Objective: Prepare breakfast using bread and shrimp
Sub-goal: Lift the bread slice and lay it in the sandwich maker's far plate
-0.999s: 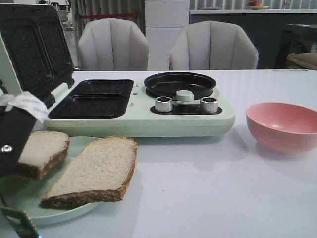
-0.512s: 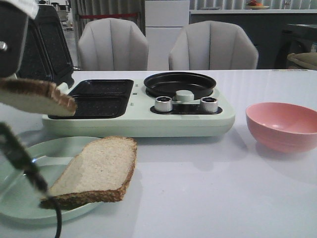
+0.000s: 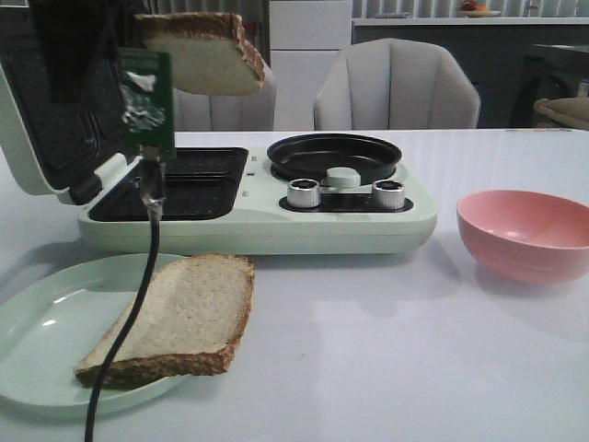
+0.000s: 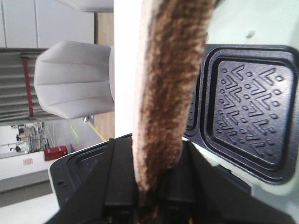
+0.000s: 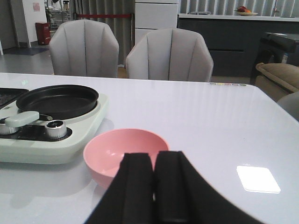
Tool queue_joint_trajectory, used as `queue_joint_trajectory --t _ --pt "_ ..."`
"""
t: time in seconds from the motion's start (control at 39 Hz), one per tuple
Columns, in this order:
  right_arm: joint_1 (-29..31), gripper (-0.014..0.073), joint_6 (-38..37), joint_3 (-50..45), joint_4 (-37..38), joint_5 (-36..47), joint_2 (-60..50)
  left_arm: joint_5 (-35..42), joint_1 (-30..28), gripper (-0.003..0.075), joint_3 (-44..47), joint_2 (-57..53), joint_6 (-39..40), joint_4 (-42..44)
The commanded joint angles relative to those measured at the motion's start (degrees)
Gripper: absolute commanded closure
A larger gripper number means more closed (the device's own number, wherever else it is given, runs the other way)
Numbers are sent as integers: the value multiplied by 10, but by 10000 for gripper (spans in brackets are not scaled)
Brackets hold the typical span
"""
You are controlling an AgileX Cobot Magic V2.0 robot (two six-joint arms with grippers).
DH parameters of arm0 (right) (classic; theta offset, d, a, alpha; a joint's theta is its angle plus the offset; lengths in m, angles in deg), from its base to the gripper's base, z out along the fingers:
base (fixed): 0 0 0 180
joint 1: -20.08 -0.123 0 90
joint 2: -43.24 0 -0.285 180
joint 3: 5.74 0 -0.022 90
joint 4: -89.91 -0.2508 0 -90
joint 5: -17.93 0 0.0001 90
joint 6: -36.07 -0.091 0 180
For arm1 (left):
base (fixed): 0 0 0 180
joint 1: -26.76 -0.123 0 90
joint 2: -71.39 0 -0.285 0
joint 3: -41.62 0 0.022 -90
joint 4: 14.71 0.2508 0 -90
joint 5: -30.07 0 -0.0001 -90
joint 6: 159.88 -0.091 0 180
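My left gripper (image 4: pixel 156 149) is shut on one bread slice (image 3: pixel 207 53), seen crust-edge on in the left wrist view (image 4: pixel 163 84). It holds the slice high above the two black grill trays (image 3: pixel 179 184) of the open pale green sandwich maker (image 3: pixel 276 226). The second bread slice (image 3: pixel 179 318) lies on the pale green plate (image 3: pixel 37 341) at the front left. My right gripper (image 5: pixel 154 156) is shut and empty, well above the table just short of the pink bowl (image 5: pixel 119 149). No shrimp shows in any view.
The maker's lid (image 3: pixel 55 101) stands open at the left. A round black pan (image 3: pixel 333 155) and two silver knobs (image 3: pixel 304 193) are on its right half. The pink bowl (image 3: pixel 529 235) stands at the right. A cable (image 3: pixel 138 304) hangs from my left wrist. Grey chairs (image 3: pixel 396 87) stand behind.
My left gripper has lifted one bread slice off the plate and carried it up and to the right, over the sandwich maker. The second slice and the bowl have not moved.
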Motion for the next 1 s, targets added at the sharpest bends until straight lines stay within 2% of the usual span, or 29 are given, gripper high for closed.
queue_joint_trajectory --t 0.0,0.36,0.56,0.79,0.97 --pt "2 441 1 10 5 50 -12 9 -18 601 -55 27 9 21" --pt "2 441 1 10 5 50 -12 9 -98 601 -175 163 23 49" --pt "2 441 1 10 5 50 -12 22 -121 601 -222 223 27 57" --pt "2 441 1 10 5 50 -12 56 -136 601 -242 273 52 69" --pt "2 441 1 10 5 50 -12 53 -142 600 -242 301 54 53"
